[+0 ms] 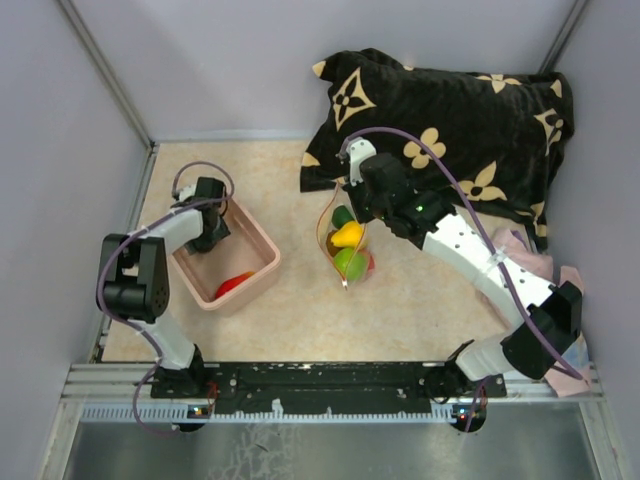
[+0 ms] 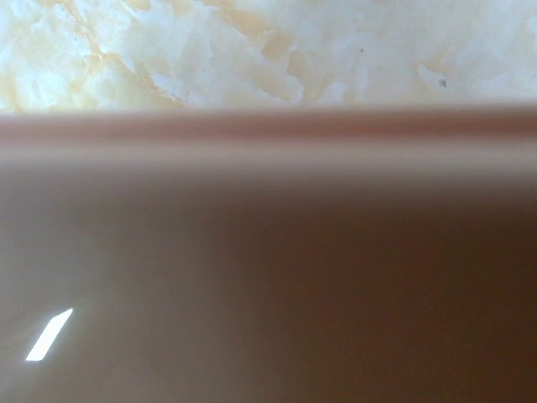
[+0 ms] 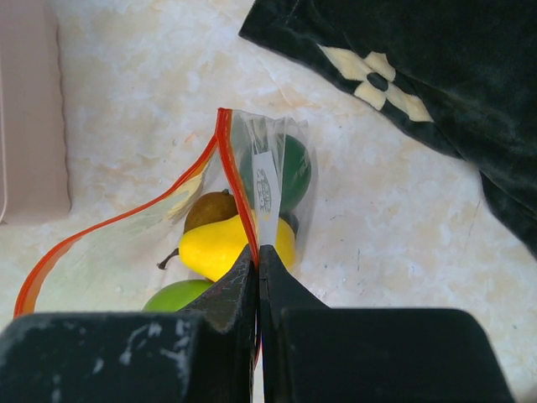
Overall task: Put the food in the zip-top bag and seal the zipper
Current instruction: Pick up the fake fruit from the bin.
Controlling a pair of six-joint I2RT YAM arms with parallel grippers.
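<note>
From above, the zip-top bag of food is being gripped on the counter by the right pincer. The left pincer is being seen inside the pink bin, its opening untellable. Left wrist: mostly bin wall is being shown. Right wrist: the zipper is being pinched, pincer fully closed.

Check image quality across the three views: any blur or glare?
Top external: sharp, evenly lit, only soft shadows. Left wrist: nearly useless, the pink bin wall fills the frame out of focus, with one white glare streak lower left; only the tabletop strip above is readable. Right wrist: zip-top bag and food crisp, the right gripper dark.
</note>
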